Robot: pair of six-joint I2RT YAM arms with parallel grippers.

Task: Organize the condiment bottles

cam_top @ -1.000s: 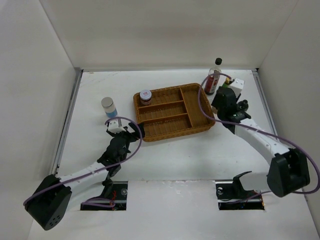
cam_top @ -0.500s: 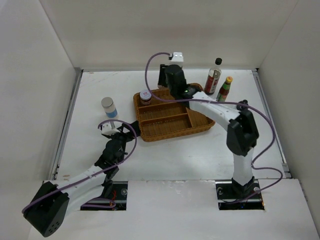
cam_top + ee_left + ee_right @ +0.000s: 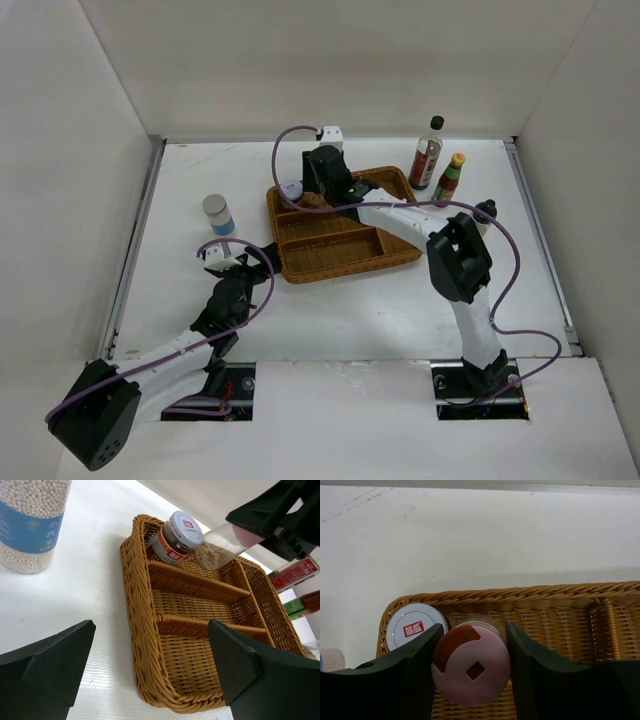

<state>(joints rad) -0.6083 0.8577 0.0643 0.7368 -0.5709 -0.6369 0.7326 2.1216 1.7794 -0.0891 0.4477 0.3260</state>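
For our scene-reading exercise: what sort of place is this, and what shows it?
Probably a robot lab test cell, not a kitchen: plain white walls box in a white table, left arm and right arm are mounted at its near edge, and a wicker tray and condiment bottles look staged.

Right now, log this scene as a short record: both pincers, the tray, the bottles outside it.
left pincer: open, empty, near the wicker tray's left end
right pincer: shut on the pink-topped shaker, tilted at the tray's back compartment
in tray: white-lidded jar, back-left corner
outside tray: blue-labelled jar to its left; tall dark red bottle and yellow-capped sauce bottle behind its right end
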